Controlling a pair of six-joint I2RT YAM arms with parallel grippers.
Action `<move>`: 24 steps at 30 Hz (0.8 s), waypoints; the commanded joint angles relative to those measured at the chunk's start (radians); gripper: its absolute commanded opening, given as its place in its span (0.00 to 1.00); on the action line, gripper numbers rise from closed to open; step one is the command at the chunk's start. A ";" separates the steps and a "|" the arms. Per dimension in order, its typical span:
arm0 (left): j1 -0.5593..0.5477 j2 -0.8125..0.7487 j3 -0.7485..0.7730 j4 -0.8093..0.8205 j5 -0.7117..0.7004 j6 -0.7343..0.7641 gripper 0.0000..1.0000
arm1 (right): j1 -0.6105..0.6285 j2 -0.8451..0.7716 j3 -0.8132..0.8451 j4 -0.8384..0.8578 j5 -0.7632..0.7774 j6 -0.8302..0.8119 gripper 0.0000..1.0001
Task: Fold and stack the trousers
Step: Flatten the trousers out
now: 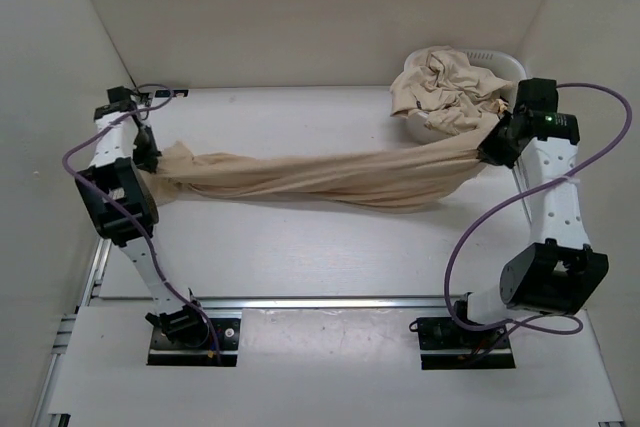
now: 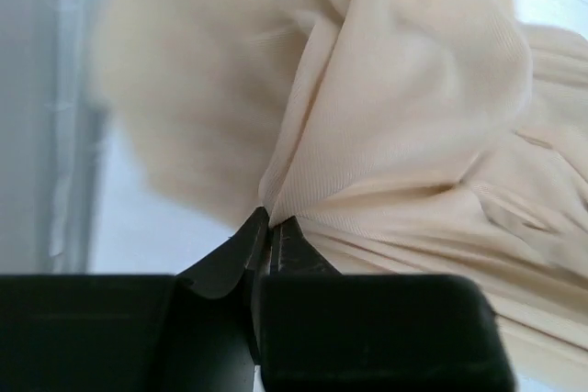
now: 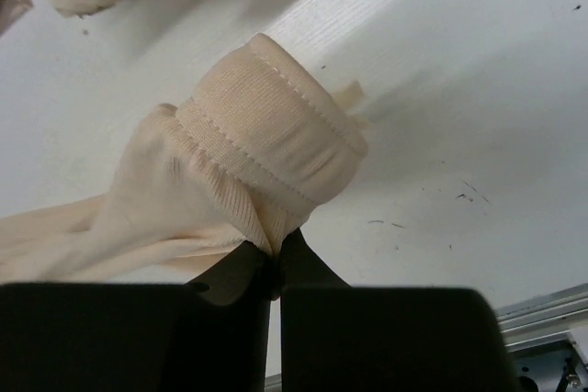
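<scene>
A pair of beige trousers (image 1: 320, 175) hangs stretched across the table between my two grippers, sagging in the middle. My left gripper (image 1: 150, 160) is shut on its left end; in the left wrist view the fabric (image 2: 404, 117) bunches out from the closed fingertips (image 2: 272, 227). My right gripper (image 1: 492, 152) is shut on the right end; in the right wrist view the ribbed elastic band (image 3: 266, 135) sits just above the closed fingertips (image 3: 274, 259). More beige trousers (image 1: 450, 92) lie crumpled in the white basket (image 1: 500, 57) at the back right.
White walls close in the table at the left, back and right. The basket stands in the back right corner, right behind my right gripper. A metal rail (image 1: 330, 300) runs along the table's near edge by the arm bases.
</scene>
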 commanded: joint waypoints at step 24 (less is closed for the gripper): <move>0.276 -0.517 -0.754 -0.230 -0.242 0.001 0.42 | -0.047 -0.289 -0.608 -0.045 -0.002 0.077 0.00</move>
